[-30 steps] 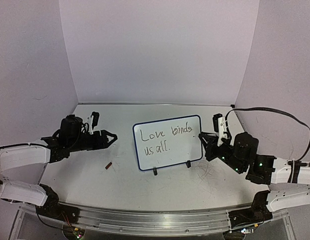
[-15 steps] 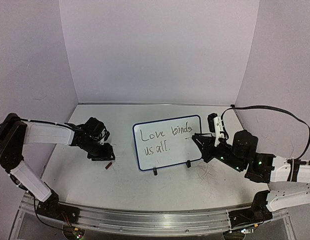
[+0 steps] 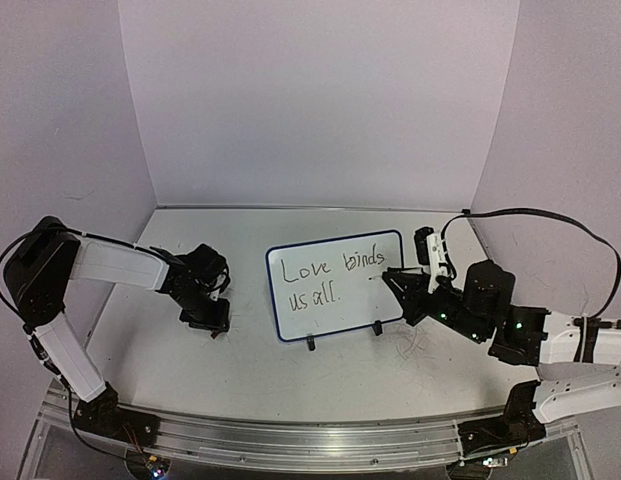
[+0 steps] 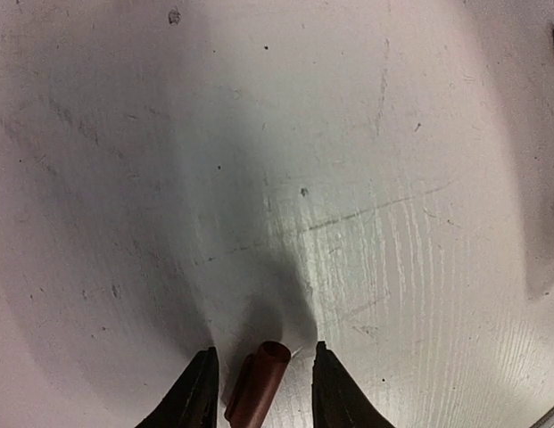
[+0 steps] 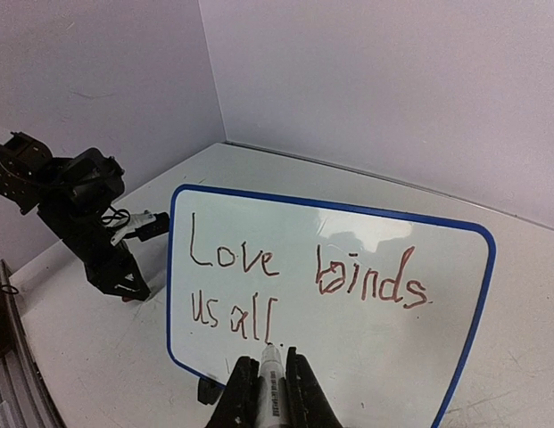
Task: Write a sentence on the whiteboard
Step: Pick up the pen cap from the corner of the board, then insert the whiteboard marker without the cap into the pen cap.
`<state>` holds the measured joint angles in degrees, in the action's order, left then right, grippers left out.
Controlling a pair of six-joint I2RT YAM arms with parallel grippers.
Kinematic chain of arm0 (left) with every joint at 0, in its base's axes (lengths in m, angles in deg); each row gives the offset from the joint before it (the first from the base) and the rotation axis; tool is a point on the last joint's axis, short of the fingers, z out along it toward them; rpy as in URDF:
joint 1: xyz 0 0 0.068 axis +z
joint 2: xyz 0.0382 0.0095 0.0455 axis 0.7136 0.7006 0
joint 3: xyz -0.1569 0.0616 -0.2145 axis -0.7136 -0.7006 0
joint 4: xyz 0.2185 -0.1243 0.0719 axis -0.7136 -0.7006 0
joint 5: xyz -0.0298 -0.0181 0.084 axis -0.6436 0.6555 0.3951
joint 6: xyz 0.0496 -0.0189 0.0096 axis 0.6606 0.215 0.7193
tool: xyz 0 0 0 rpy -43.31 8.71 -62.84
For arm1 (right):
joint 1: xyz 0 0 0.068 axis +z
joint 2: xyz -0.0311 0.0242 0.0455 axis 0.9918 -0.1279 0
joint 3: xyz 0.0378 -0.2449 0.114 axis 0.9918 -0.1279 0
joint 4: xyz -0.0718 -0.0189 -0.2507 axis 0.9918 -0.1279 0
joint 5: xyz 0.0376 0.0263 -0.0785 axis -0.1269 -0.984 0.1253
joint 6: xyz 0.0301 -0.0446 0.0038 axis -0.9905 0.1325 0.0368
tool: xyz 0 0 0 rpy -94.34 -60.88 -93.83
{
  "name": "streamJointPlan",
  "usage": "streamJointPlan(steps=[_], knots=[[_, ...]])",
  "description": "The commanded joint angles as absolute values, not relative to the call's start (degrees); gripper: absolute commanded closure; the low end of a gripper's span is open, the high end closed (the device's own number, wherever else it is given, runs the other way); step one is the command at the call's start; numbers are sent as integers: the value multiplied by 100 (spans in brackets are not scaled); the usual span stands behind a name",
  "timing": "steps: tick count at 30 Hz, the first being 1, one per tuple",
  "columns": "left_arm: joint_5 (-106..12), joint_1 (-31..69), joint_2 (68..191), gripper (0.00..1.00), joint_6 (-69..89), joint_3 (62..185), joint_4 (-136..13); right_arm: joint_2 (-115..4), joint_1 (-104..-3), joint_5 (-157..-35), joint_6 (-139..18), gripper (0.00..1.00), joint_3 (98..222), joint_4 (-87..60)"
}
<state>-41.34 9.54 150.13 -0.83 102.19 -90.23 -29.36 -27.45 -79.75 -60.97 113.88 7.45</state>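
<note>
From above, the whiteboard is standing on its two black feet in the middle of the table, leaning back a little, with the sentence showing across it in two dark lines, "Love binds" over "us all." The left pincer is pointing straight down at the table, off to the board's left and apart from it. The right pincer is reaching in from the right, its tip lying over the board's right-hand part.

Looking through the left wrist camera, the left pincer is hanging low over the scuffed table, its jaws set at a middling gap. A small dark red tube is lying on the table between them, with a sliver of white showing on each side near the tips, so nothing is being pinched.

Through the right wrist camera, the right pincer is gripping a white marker tight, and the marker's dark tip is held off the whiteboard, showing just below and right of "all". Here the sentence is reading red. The left arm is bending down beyond the board's left edge.
</note>
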Motion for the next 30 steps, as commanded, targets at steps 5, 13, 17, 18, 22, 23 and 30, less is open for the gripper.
streamJointPlan(steps=[5,13,17,18,22,23,30], knots=[[-3552,383,15094,65,-372,10254,-9656,-3168,-2759,-8060,-6131,100,11653,1046],[-2989,289,14560,91,-563,10013,-9661,-3160,-2757,-7995,-6315,100,11707,1028],[-2893,240,14109,97,-440,10066,-9540,-3300,-2763,-8226,-6656,100,11891,985],[-2886,231,14003,97,-394,10060,-9501,-3363,-2763,-8323,-6749,100,11955,985],[-2979,15,12893,99,-47,10057,-9158,-3731,-2762,-9024,-7226,100,12336,917],[-3091,-31,12553,99,93,10032,-8942,-3794,-2756,-9239,-7304,100,12469,893],[-5190,-321,10408,100,1267,9090,-6984,-4689,-2723,-10829,-7366,100,13747,296]])
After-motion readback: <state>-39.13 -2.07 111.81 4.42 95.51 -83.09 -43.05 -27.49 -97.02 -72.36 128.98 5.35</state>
